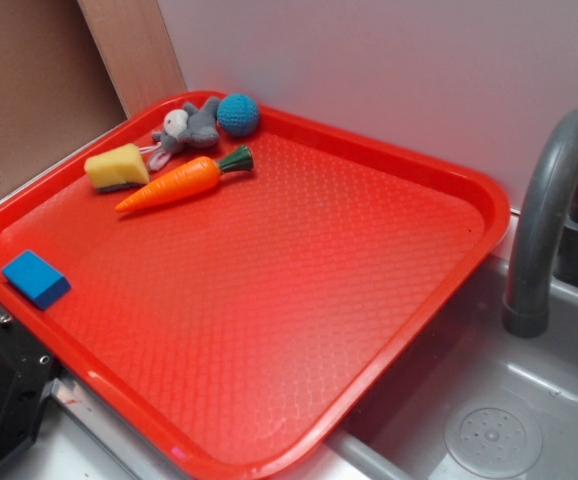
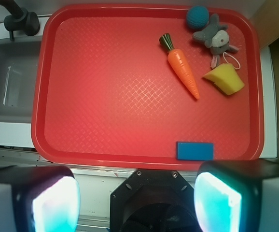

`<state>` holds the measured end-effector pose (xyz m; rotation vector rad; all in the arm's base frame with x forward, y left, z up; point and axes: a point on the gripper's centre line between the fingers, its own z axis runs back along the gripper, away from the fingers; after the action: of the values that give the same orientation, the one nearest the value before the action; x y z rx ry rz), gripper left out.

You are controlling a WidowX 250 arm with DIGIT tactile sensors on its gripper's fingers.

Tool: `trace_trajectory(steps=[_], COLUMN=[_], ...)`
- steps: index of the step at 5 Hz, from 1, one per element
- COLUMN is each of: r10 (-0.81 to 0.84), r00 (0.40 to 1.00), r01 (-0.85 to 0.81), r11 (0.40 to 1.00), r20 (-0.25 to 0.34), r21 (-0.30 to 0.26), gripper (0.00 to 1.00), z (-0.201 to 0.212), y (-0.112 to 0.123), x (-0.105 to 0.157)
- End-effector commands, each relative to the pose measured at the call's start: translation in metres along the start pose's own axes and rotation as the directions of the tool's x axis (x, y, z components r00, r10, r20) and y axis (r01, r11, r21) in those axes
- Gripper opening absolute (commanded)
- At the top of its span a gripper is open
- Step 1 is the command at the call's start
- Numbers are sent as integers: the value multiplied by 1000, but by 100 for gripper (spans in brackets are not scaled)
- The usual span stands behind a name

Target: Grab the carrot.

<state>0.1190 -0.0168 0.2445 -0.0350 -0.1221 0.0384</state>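
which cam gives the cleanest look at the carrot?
Wrist view. It looks straight down on the carrot, so its full length, green stem and pointed tip show unobstructed, with a gap to the yellow wedge. The exterior view shows the carrot whole too, but obliquely and farther back on the red tray.

Carrot (image 1: 176, 181) (image 2: 182, 68): glossy orange plastic, tapered to a point, capped with a ridged dark green stem. Lying flat and untouched on the red tray (image 1: 299, 300) (image 2: 110, 96), near its far corner in the exterior view, diagonal to its edges. Stem toward the wall behind the tray, tip away from it.
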Motion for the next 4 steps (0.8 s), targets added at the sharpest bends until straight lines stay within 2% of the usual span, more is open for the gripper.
trace_trajectory(steps=[1,2,3,4], r10=[0,-10,35,24], r00=[1000,1000,999,1000], r01=[0,10,-36,-23], r11=[1000,1000,999,998], r20=[0,8,-19,-3], r21=[0,-13,-16,62], gripper=[100,100,100,100], z=[0,-5,-21,-47], y=[0,-1,13,39], x=[0,12,40,71])
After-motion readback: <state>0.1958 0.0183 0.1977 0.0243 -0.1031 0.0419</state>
